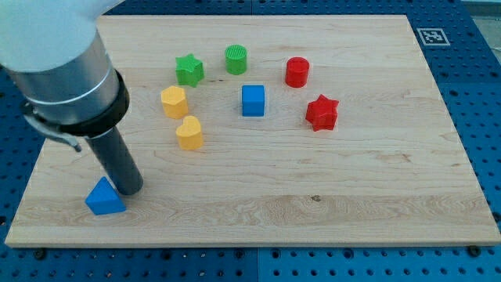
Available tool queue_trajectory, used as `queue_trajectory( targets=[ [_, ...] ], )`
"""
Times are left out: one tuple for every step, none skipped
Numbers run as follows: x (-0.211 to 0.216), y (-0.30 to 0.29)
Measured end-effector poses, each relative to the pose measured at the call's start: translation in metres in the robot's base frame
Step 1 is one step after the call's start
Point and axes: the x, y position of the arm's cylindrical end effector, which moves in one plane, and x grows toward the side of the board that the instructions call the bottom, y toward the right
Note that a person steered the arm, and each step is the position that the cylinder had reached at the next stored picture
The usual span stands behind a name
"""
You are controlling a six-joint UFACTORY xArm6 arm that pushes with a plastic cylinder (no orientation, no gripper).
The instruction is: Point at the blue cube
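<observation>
The blue cube sits near the middle of the wooden board, toward the view's top. My tip rests at the view's lower left, touching the right side of a blue triangular block. The tip is far to the left of and below the blue cube, with the yellow blocks between them.
A green star and a green cylinder stand at the top. A red cylinder and a red star lie right of the cube. A yellow hexagonal block and a yellow heart lie left of it.
</observation>
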Motion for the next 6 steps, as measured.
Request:
queue_trajectory(
  targets=[
    [-0.011,0.031],
    [-0.028,0.071],
    [-0.061,0.115],
    [-0.096,0.129],
    [-0.101,0.123],
    [-0.101,0.101]
  ],
)
